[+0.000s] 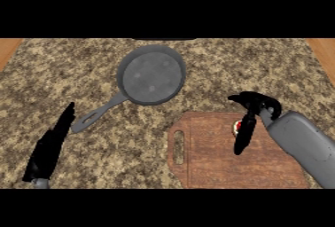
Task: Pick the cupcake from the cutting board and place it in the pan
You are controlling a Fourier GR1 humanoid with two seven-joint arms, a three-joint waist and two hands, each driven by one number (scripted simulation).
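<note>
The right hand is open beside the cupcake, mostly hidden behind its fingers; light and soft, it is probably best held low by its sides.

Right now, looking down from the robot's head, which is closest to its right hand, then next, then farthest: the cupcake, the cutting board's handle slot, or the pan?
From the right hand:
1. Cupcake: right beside the fingers, mostly hidden behind them, on the cutting board.
2. Handle slot: at the board's left edge.
3. Pan: farthest, up and left on the counter.
</note>
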